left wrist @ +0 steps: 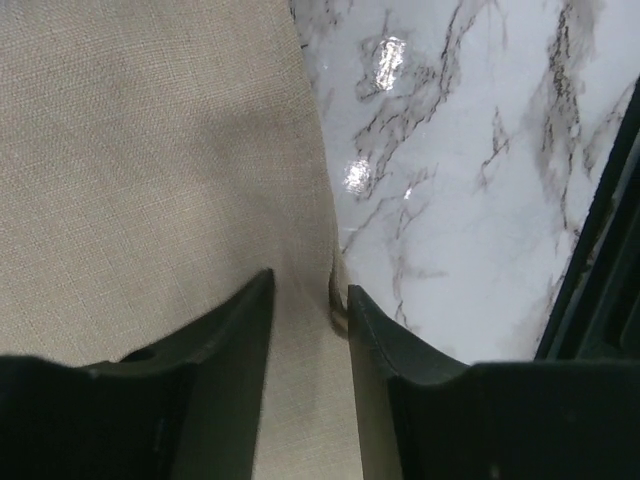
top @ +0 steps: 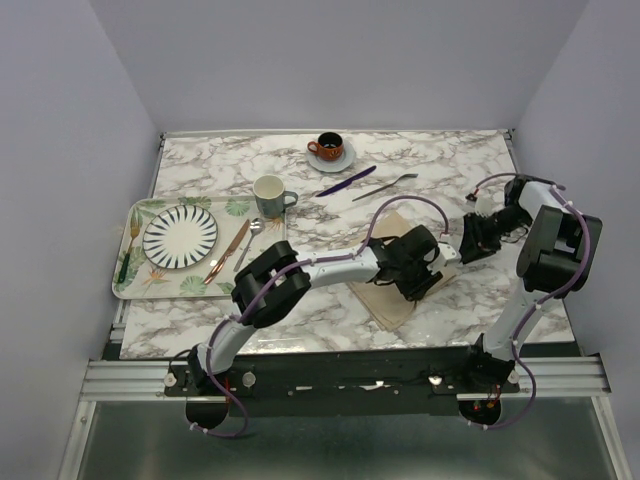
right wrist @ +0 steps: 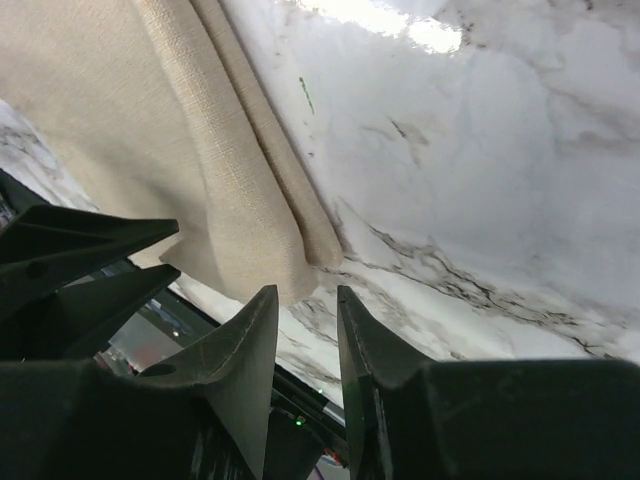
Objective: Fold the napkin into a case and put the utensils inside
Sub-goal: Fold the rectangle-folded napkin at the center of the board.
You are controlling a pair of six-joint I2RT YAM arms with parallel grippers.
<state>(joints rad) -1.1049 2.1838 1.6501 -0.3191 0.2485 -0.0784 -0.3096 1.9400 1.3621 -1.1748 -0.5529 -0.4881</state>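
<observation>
My left gripper [left wrist: 308, 310] sits low on the napkin [top: 385, 300], jaws nearly closed astride its right edge; I cannot tell if they pinch it. My right gripper [right wrist: 305, 300], open a crack and empty, hangs just beside the folded corner. The fold runs near-to-far on the slick marble table [top: 450, 160]. The knife [top: 346, 181] and fork [top: 385, 186] lie beyond.

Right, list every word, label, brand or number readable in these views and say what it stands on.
None: no readable text in any view.
The plain beige cloth napkin, white veined marble table, leaf-printed tray, striped round plate, grey-blue ceramic mug and orange cup show only pattern or bare surface, no lettering.
</observation>
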